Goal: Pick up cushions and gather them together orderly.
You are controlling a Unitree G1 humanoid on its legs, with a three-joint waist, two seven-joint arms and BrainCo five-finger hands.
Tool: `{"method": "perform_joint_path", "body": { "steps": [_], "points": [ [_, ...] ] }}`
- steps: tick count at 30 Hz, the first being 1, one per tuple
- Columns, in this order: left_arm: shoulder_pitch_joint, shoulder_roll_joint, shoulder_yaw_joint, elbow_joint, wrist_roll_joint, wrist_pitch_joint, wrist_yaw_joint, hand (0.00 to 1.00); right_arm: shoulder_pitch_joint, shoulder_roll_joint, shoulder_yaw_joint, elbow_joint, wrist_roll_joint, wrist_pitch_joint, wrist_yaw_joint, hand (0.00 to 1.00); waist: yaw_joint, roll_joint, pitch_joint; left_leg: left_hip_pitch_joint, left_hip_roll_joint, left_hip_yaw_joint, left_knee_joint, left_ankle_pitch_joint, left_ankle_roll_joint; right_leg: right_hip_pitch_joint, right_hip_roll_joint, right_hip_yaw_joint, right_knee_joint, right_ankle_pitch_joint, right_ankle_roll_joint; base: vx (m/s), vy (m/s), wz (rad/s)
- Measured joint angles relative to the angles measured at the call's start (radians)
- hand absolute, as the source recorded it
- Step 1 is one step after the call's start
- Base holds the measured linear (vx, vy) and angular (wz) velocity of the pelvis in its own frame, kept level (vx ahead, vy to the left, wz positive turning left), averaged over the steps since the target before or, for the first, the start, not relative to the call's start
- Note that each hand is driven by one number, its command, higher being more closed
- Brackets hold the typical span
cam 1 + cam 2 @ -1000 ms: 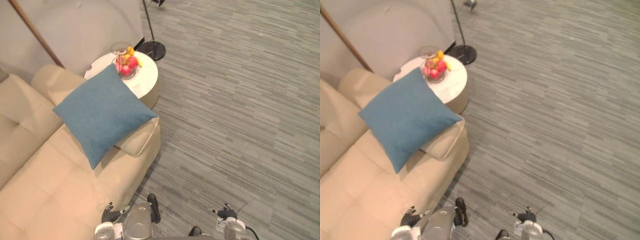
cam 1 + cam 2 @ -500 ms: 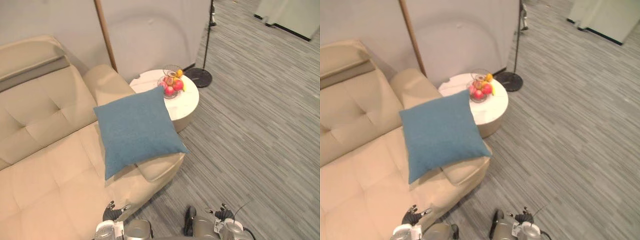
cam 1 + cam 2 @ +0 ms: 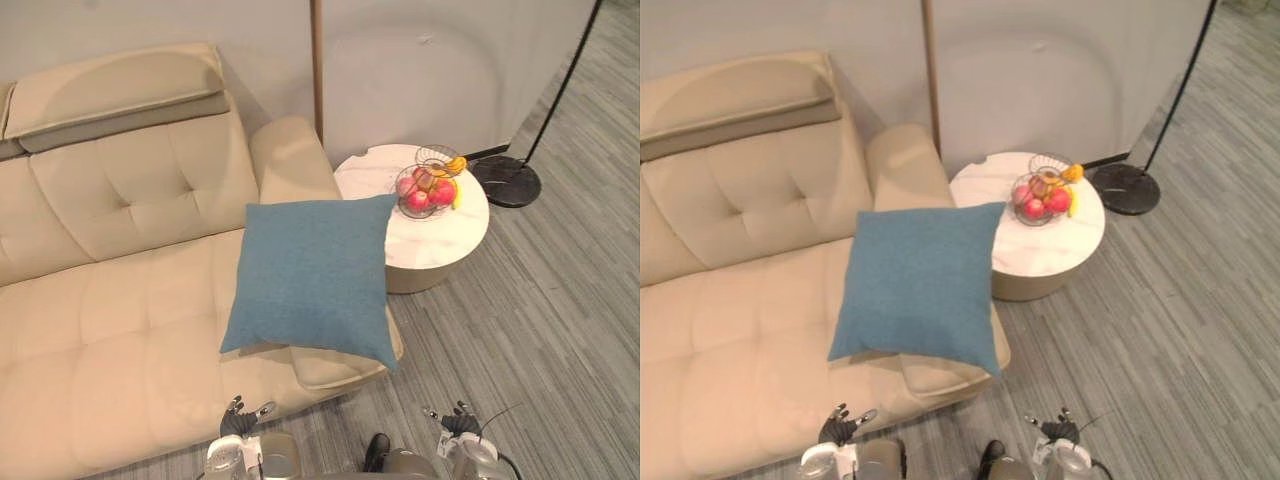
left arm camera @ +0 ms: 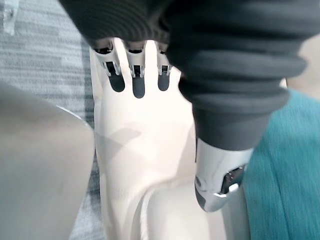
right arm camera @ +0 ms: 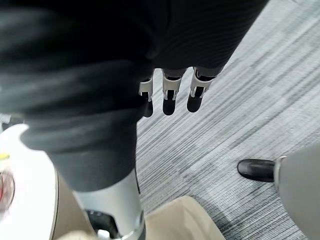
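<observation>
Cushion [image 3: 310,280] rests on sofa [image 3: 120,300] beside table [image 3: 440,240].

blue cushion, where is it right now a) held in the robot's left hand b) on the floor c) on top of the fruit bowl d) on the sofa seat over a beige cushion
d: the blue cushion lies on the sofa seat near the armrest end, partly covering a beige cushion.
</observation>
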Motion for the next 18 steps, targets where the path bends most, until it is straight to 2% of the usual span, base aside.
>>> {"method": "perform_joint_path", "body": {
  "steps": [2,7,9,14,18],
  "points": [
    [-0.004,0.021,-0.014,-0.003,-0.005,-0.008,-0.002,0.0,-0.013,0.022,-0.001,0.0,0.0,0.0,0.002,0.0,0.004,-0.018,0.008,-0.002,-0.024,-0.005,0.0,0.0,0.0,0.017,-0.02,-0.011,-0.022,0.007,0.011,0.05,0.126,0.26],
    [-0.004,0.037,-0.013,0.004,-0.005,-0.006,-0.001,0.0,-0.016,0.026,-0.001,0.0,-0.001,-0.007,0.004,0.0,0.002,-0.02,0.007,0.019,-0.044,-0.012,-0.004,0.001,0.002,0.064,-0.033,-0.032,-0.056,0.016,0.028,0.02,0.049,0.12],
    [-0.003,0.038,-0.009,0.012,-0.013,-0.006,-0.001,0.0,-0.013,0.02,-0.002,0.0,0.0,-0.011,-0.001,0.0,-0.001,-0.02,0.006,0.04,-0.046,-0.027,-0.032,0.015,0.013,0.088,-0.032,-0.05,-0.072,0.018,0.031,-0.02,-0.031,0.22],
    [0.018,0.04,0.035,0.01,-0.062,-0.006,0.006,0.0,-0.018,0.001,-0.038,-0.02,0.001,-0.019,-0.025,0.0,-0.006,-0.027,-0.003,0.073,-0.051,-0.069,-0.163,0.097,0.009,0.099,-0.027,-0.102,-0.091,0.032,0.029,-0.05,-0.03,0.28],
    [0.068,0.048,0.082,-0.024,-0.094,-0.007,0.01,0.0,-0.006,-0.026,-0.045,-0.104,-0.001,-0.025,-0.034,0.0,-0.006,-0.032,-0.015,0.078,-0.052,-0.091,-0.212,0.13,0.01,0.111,-0.015,-0.123,-0.13,0.061,0.029,-0.08,0.003,0.2]
  ]
}}
